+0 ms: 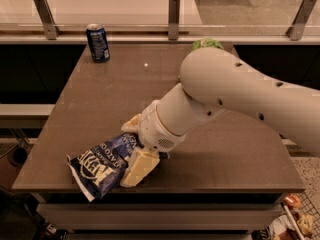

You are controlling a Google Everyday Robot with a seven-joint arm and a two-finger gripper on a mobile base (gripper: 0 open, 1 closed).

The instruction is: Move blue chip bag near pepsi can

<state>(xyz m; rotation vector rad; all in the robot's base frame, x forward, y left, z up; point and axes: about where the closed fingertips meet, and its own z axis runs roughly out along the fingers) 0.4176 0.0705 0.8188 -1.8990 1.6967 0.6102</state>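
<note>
The gripper point(128, 153) sits well apart from the pepsi can point(98, 42), its fingers point(140, 166) spread astride the end of the blue chip bag point(100, 169) on the bench point(100, 99).

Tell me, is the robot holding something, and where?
Cannot tell. The gripper sits at the right end of the blue chip bag, but a real grip isn't visible.

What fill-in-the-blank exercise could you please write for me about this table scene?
The gripper is at the blue chip bag, whose lettering is ____.
The pepsi can stands ____ at the table's far edge.
Behind the arm peeks a second chip bag, coloured ____.
Answers: white, upright, green.
</note>
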